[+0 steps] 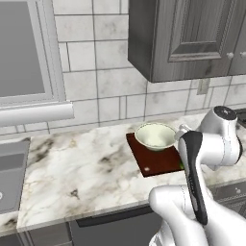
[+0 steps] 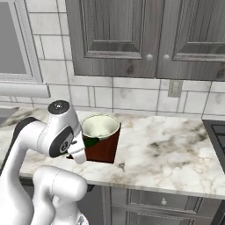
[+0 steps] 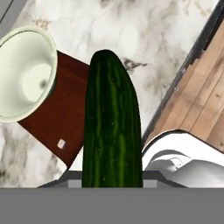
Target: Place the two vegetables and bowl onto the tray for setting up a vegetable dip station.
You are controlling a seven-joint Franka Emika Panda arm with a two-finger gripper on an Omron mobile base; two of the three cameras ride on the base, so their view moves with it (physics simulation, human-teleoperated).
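Hand view is showing the dark green vegetable [image 3: 111, 127] rising from between the gripper's fingers, which are gripping it above the tray [image 3: 65, 118]. Left base view is showing the bowl [image 1: 155, 135] sitting on the tray's far end, on the marble counter [image 1: 81, 168]

Your two base views look forward and down from behind the arm, left and right, and share the marble worktop [image 1: 86, 163], the tray [image 1: 156, 161] and the bowl [image 1: 155, 135]. Your hand view looks steeply down, very close along the green vegetable [image 3: 111, 127], over the same tray corner and bowl.
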